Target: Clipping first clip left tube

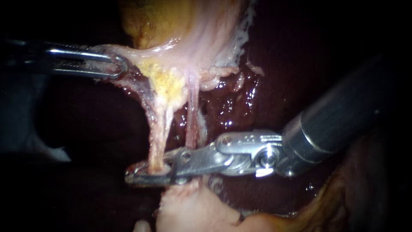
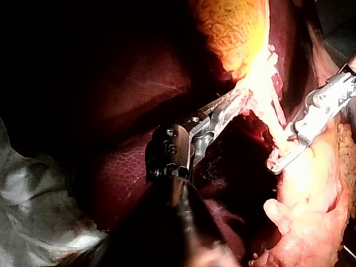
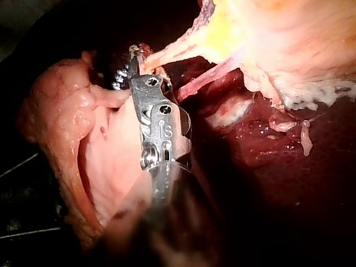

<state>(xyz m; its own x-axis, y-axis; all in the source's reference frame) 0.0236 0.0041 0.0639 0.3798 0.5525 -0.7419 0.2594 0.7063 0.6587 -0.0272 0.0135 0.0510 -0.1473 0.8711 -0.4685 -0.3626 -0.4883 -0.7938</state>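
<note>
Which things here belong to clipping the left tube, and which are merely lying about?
In the job: left tube; right instrument set around it; left instrument holding the gallbladder.

Lying about: right tube; liver; pale sheet beside the liver.

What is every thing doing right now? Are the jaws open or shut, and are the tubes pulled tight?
left instrument: jaws shut on the gallbladder, at its lower edge.
right instrument: jaws open, with the left tube between them.
left tube: stretched tight, no clip showing on it.
right tube: stretched tight, bare, outside the jaws.
gallbladder: held, its lower edge drawn out toward the left instrument.
</note>
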